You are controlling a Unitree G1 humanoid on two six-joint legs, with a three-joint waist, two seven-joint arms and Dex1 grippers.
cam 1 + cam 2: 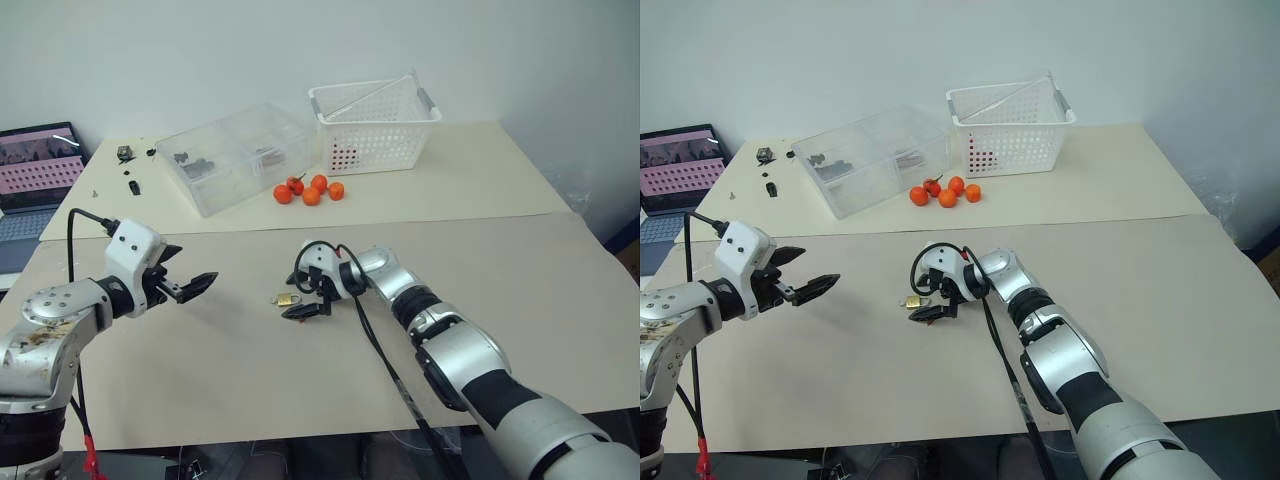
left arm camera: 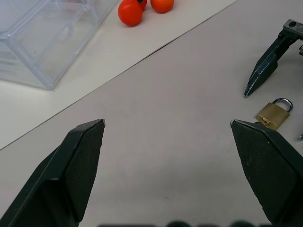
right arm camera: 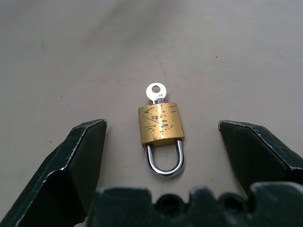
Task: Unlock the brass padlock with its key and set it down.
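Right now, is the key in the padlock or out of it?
In. The key sticks out of the padlock at the end opposite its shackle, which looks closed. The padlock lies flat on the table.

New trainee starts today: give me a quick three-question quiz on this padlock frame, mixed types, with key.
1. True or false: the key sits in the padlock.
2. The padlock lies: A) in the basket B) on the table C) in a gripper.
3. What state are the right gripper and left gripper in?

Key: 1 true. 2 B, between the right gripper's fingers, untouched. 3 both open, holding nothing.
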